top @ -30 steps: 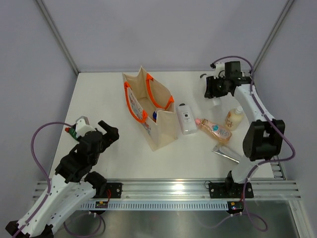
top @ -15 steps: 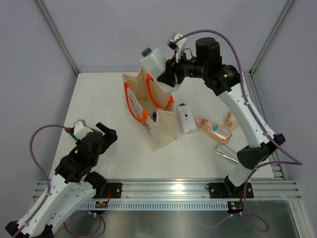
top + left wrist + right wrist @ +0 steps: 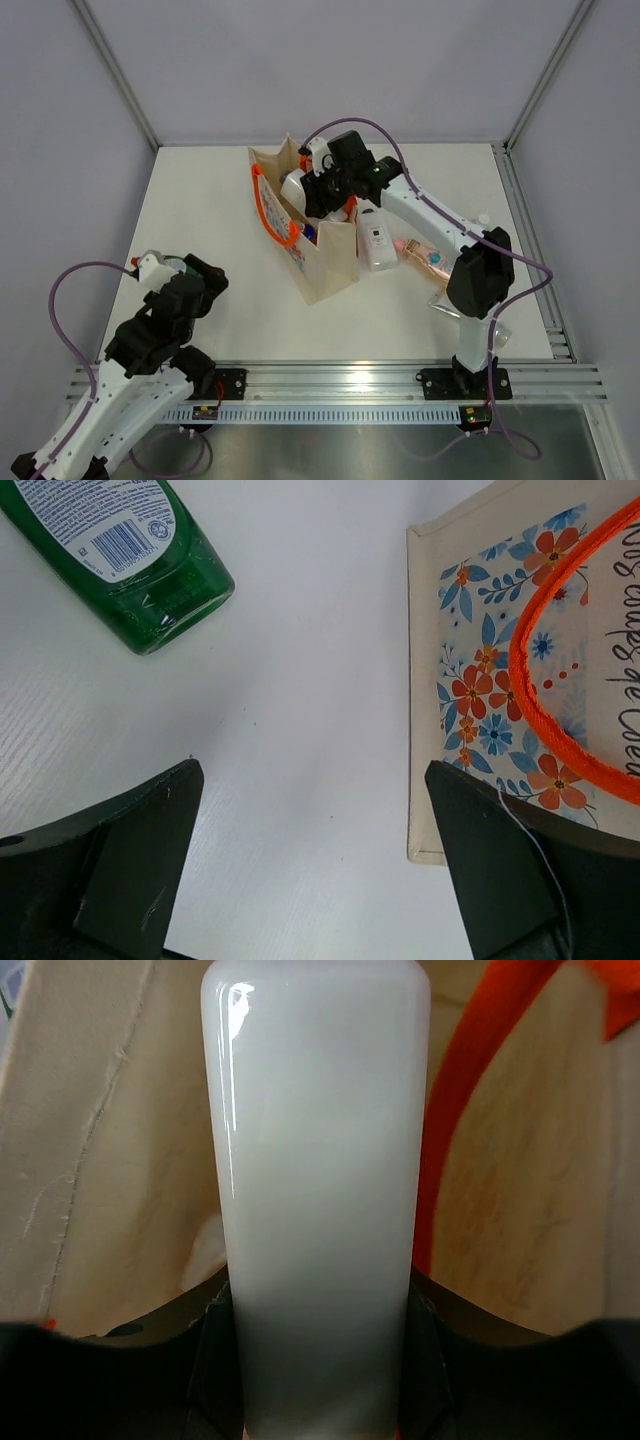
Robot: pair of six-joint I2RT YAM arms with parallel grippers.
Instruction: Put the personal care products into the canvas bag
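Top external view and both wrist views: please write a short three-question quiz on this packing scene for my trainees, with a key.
1. Fill in: the beige canvas bag has handles coloured ___.
2. True or false: the right gripper has its fingers shut on the smooth white cylindrical bottle.
3. Choose one: the clear green plastic bottle lies A) inside the bag; B) on the white table, outside the bag; C) in the right gripper.
Key: 1 orange; 2 true; 3 B.
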